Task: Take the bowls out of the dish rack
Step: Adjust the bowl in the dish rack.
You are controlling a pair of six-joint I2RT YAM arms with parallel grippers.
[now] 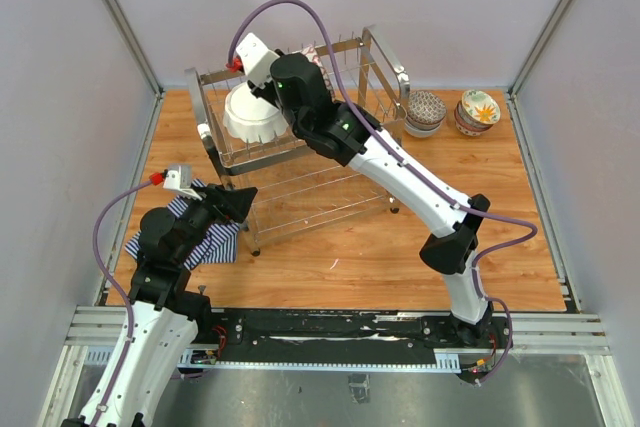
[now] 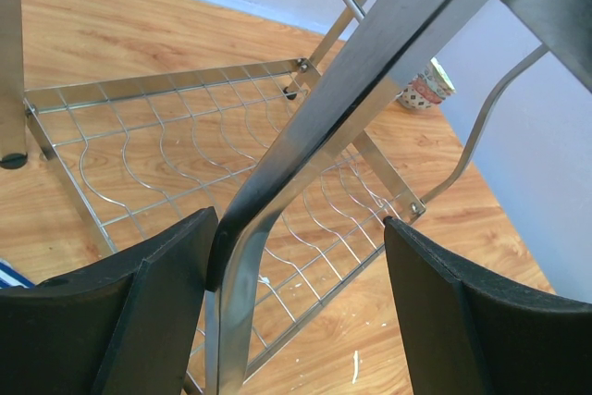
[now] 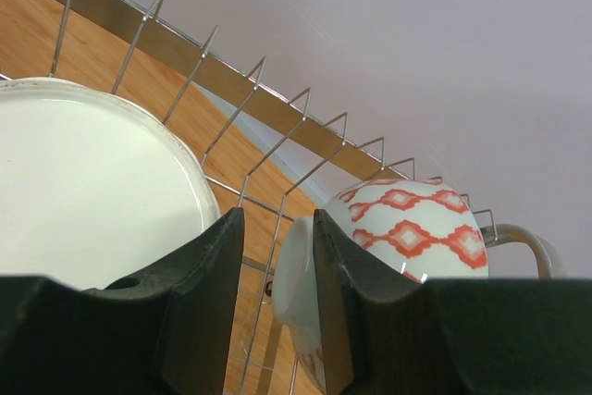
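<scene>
The chrome dish rack (image 1: 392, 67) stands at the table's middle left. A large white scalloped bowl (image 1: 255, 117) leans in its top tier, seen again in the right wrist view (image 3: 83, 182). Behind it sits the white bowl with red lattice (image 1: 314, 53). My right gripper (image 1: 303, 60) reaches into the top tier, partly closed, its fingers astride that bowl's rim (image 3: 301, 275); the right finger (image 3: 356, 293) lies against the bowl's outer wall, the left one stands apart. My left gripper (image 1: 243, 202) is open around the rack's near leg (image 2: 314, 117), its left finger (image 2: 176, 265) touching the bar.
Two stacks of patterned bowls (image 1: 427, 110) (image 1: 478, 110) stand on the table at the back right, beside the rack. A blue-white striped cloth (image 1: 195, 237) lies under my left arm. Grey walls close in the table on three sides.
</scene>
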